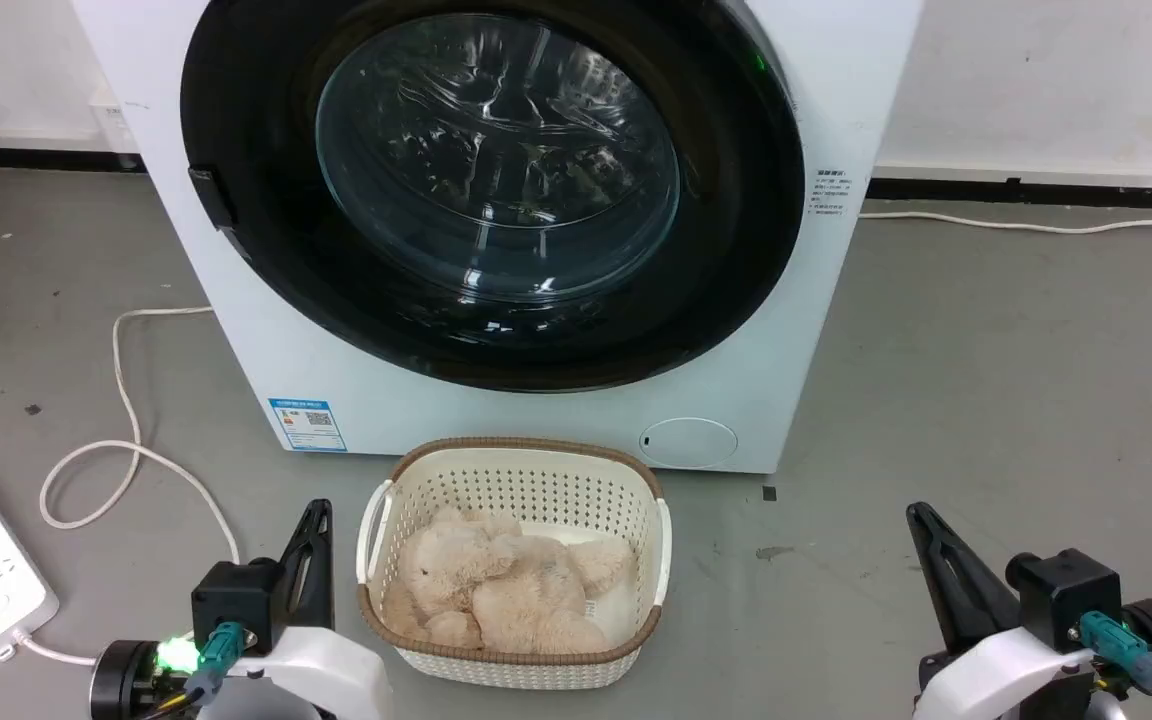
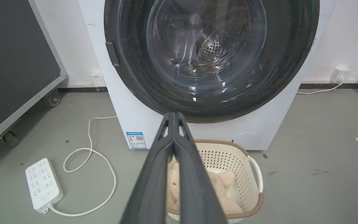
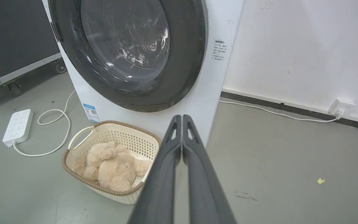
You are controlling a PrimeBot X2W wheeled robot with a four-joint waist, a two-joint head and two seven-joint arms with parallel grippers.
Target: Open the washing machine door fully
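Jaws on both arms sit pressed together, empty; the washing machine door (image 1: 491, 190) is cut off at top.

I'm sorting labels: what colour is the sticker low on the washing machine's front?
The sticker is blue with a pale middle; head view shows it best.

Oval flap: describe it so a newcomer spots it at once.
Find the white washing machine and look below its round black door. The oval flap sits low right, behind the basket; it is plain white, unlike the blue label sticker low left.
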